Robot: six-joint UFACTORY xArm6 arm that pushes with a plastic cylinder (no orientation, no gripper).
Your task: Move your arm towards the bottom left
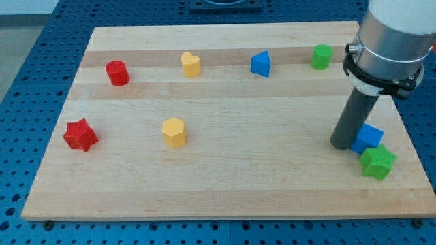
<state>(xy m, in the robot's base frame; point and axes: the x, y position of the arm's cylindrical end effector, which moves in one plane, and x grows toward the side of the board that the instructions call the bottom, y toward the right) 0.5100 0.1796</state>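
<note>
Wooden board (225, 184) lies on a blue perforated table (27, 75). My tip (342, 144) rests on the board at the view's right, just left of the blue cube (369, 137) and apparently touching its left side. No gripper on this arm, only the dark rod, so there is nothing to open or close and nothing is held.

A green star (377, 162) sits just below the blue cube, touching or nearly so.

Along the view's top, left to right: red cylinder (117, 72), yellow heart-like block (191, 64), blue triangular block (261, 64), green block (321, 56), shape unclear.

View's left, lower down: red star (80, 135), then a yellow hexagonal block (174, 132) to its right. Both stand well apart from my tip. The bottom left of the board lies far from the tip, past the red star.
</note>
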